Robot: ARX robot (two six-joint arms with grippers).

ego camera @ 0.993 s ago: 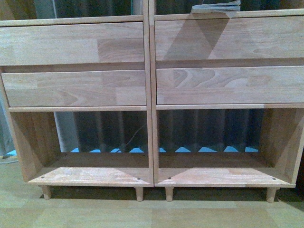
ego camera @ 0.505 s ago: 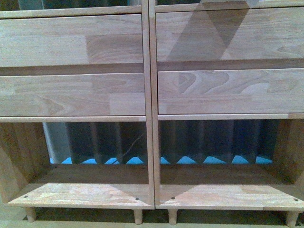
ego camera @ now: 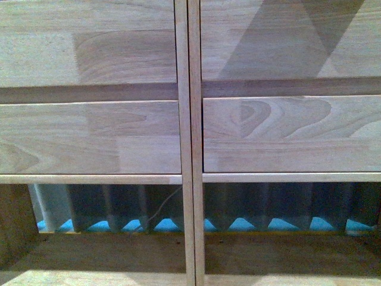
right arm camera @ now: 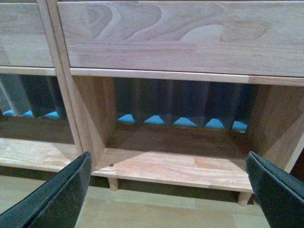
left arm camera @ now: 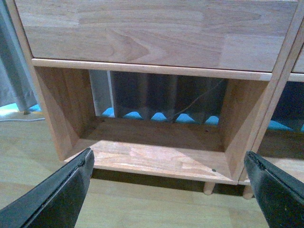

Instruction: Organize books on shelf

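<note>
Timber fills my forward view: the shelf (ego camera: 189,149) stands close in front of me, its two columns meeting at the paired central uprights, with plain drawer fronts (ego camera: 89,137) stacked two high on either side. Below the drawers, behind the unit, a dark pleated curtain (ego camera: 268,202) shows with a bright blue strip (ego camera: 238,225) along its foot. My left pincer (left arm camera: 168,156) hangs with its jaws wide apart and nothing between them. Its black fingers (left arm camera: 61,194) frame the left column's bottom compartment (left arm camera: 152,147), where a thin cable (left arm camera: 199,97) runs down behind the opening. The bottom board there stands on a peg leg (left arm camera: 208,187) above the pale wooden floor (left arm camera: 42,142). My right pincer (right arm camera: 168,156) is likewise spread wide and holds nothing. It faces the right column's bottom compartment (right arm camera: 180,152), which has a bright patch of light along the front of its board. Both pincers are short of the shelf and touch none of it.
</note>
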